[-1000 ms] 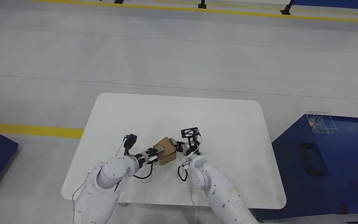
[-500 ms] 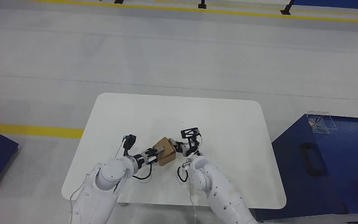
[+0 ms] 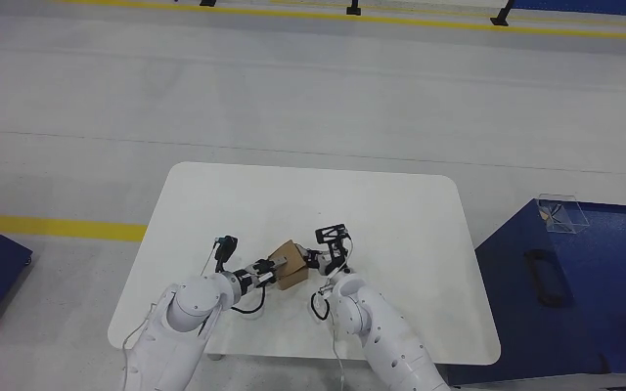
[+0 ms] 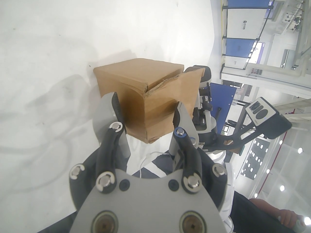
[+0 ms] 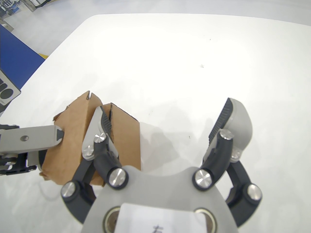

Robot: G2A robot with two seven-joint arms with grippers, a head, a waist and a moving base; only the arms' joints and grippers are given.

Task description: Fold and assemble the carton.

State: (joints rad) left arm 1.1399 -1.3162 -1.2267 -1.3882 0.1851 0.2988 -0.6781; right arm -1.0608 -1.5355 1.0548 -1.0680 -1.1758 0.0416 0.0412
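Carton (image 3: 287,264): brown cardboard, stood on the white table (image 3: 391,195) toward its near edge, between the two arms. Showed closed outer faces and a torn, creased corner in the left wrist view. Hid its inside, so could not tell whether anything lay within. Carried one flap standing proud of the box's far edge, and a narrow slit between two panels on the side seen from the right wrist.

Left gripper (image 4: 147,103): straddled one corner edge of the carton, a pad pressed on each adjoining face, so clamped on the cardboard.

Right gripper (image 5: 165,105): spread wide, gripping nothing. Laid one finger (image 5: 102,120) against the carton, along the slit between the panels. Hung the other finger over bare table, apart from the box. Met the carton from the side opposite the left gripper.

Clear plastic bin (image 3: 562,210): sat on a blue cabinet (image 3: 548,293) beside the table, well apart from the carton. Looked see-through, but could not make out any contents.
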